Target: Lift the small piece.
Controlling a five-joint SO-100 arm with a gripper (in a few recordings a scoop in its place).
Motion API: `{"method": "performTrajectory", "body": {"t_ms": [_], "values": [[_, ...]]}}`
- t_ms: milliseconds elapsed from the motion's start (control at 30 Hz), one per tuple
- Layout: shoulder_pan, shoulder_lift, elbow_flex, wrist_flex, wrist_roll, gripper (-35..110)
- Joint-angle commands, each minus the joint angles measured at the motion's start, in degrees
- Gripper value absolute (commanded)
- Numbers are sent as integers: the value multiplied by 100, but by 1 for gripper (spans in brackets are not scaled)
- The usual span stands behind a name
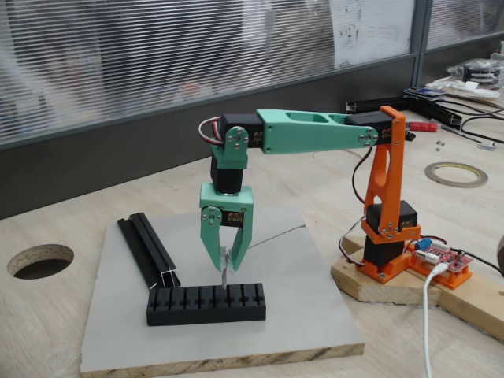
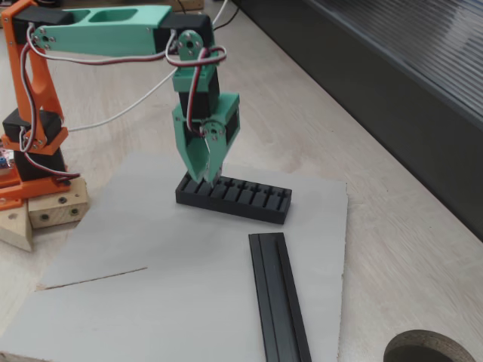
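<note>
Matt grey laminated board (image 1: 118,315), raw chipboard edge; pale wood-grain tabletop (image 1: 47,220); matt black slotted plastic block (image 1: 206,305); smooth mint-green plastic claw (image 1: 226,264); silvery metal strip (image 1: 224,272).

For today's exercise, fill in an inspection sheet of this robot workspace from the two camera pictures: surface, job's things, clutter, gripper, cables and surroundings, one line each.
Surface: flat grey board lying on a pale wooden table.
Job's things: small silvery metal piece held upright between the fingertips, above the black slotted rectangular block.
Clutter: long black grooved rail; thin grey wire-like line on the board.
Gripper: green two-finger gripper pointing down, shut on the piece.
Cables: white cable by the orange arm base.
Surroundings: round hole in the table; roll of tape; ribbed translucent partition panels behind.
</note>
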State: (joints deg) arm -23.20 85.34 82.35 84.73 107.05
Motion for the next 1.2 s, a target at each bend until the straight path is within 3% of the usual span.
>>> {"method": "performTrajectory", "body": {"t_ms": [0, 400, 600, 833, 1167], "values": [[-70, 501, -53, 44, 88, 4], [-62, 1749, 9, 44, 97, 4], [-26, 1767, 18, 53, 97, 4], [756, 1767, 18, 53, 88, 4], [703, 1767, 18, 53, 88, 4]]}}
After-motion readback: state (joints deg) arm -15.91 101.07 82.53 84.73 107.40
